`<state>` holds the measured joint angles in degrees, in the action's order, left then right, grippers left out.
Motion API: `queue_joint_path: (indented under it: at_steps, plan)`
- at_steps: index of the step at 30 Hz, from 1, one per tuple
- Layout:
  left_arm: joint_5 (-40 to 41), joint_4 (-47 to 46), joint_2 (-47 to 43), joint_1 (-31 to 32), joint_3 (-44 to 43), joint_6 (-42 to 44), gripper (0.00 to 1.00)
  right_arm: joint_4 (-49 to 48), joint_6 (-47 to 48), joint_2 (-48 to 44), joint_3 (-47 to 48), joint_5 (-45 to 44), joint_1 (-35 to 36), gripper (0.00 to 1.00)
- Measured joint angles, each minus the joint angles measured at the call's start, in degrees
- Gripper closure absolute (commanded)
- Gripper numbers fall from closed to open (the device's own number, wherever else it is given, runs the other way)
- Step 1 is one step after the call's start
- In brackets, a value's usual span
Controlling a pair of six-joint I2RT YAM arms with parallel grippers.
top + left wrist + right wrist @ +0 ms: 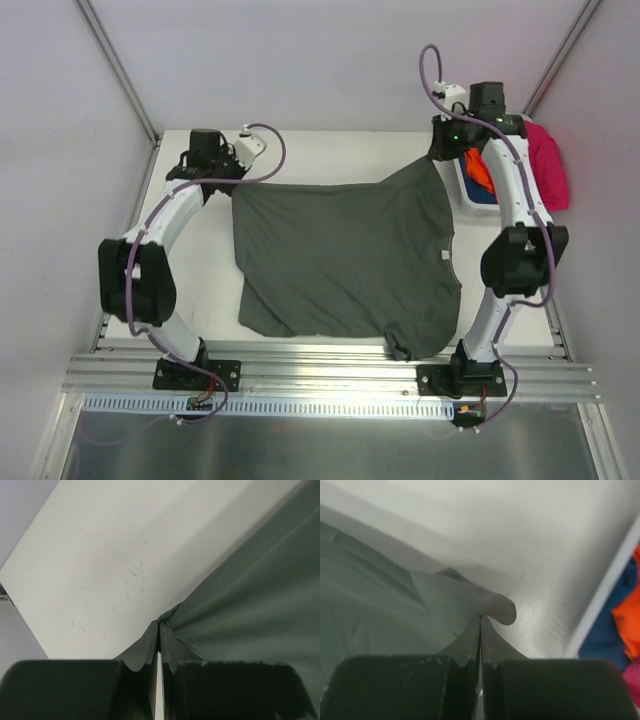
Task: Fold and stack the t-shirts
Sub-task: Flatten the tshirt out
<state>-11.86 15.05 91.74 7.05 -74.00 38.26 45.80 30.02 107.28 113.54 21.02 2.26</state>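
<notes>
A lab robot cell: white table point(330, 150), plain pale enclosure walls point(300, 60), aluminium mounting rails point(330, 372) at its edge.

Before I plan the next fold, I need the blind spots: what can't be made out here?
Top view: the right arm covers most of the basket; its shirts can't be counted.
Right wrist view: the frame edge cuts off the orange shirt and blue shirt.
Left wrist view: the dark grey-green t-shirt runs off frame.

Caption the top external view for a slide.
Left gripper and right gripper pinch the far corners of a grey-green t-shirt held stretched out above the table; more shirts sit in the basket.
</notes>
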Motion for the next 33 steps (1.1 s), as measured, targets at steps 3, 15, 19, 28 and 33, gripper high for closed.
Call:
queue_joint_path:
  at_steps: [3,15,19,28,33]
  plan:
    - [0.2,-1.3,8.5,-1.2,-6.6,-0.4,1.0,0.1,0.7,8.2,4.4,-0.9,1.9,1.0]
    - [3.3,-3.3,27.1,-2.2,-24.3,0.1,1.0,-1.8,0.7,21.2,12.3,-3.4,4.7,1.0]
    - [3.7,-3.4,28.3,-2.2,-24.4,-0.2,1.0,-3.6,0.3,23.6,14.3,-4.3,4.8,0.99]
    - [6.1,-3.3,30.4,-2.2,-24.9,-2.0,1.0,-4.5,0.1,26.6,15.8,-5.6,5.6,0.99]
    - [6.4,-3.8,30.0,-2.3,-24.1,-2.4,1.0,-4.5,0.2,26.0,13.7,-5.4,5.9,1.0]
